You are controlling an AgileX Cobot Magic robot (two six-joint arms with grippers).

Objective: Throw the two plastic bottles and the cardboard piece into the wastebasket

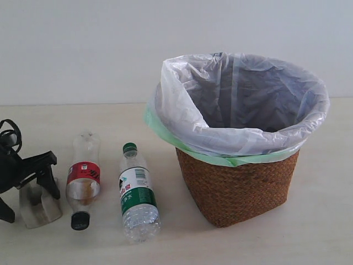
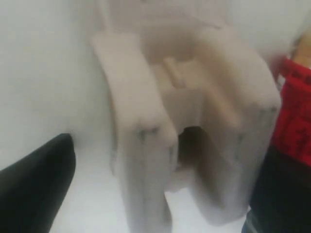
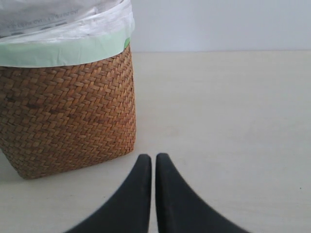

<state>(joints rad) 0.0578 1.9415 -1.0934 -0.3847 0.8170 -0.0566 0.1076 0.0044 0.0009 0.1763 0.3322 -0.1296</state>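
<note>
The grey-beige cardboard piece [image 1: 41, 207] stands at the table's front left. My left gripper [image 1: 32, 203] is open around it, one black finger [image 1: 48, 178] on its right side and the other low at the frame's edge. In the left wrist view the cardboard piece [image 2: 194, 111] is blurred and close, and a gap shows between it and the black finger [image 2: 34, 189]. The red-label bottle [image 1: 84, 179] and green-label bottle [image 1: 137, 193] lie side by side just right of it. The wastebasket [image 1: 237, 187] stands to the right. My right gripper [image 3: 153, 158] is shut and empty beside the wastebasket [image 3: 68, 121].
The red label [image 2: 296, 111] of the nearer bottle shows right beside the cardboard piece in the left wrist view. A pale wall runs behind the light tabletop [image 1: 325, 221]. The right gripper does not show in the exterior view.
</note>
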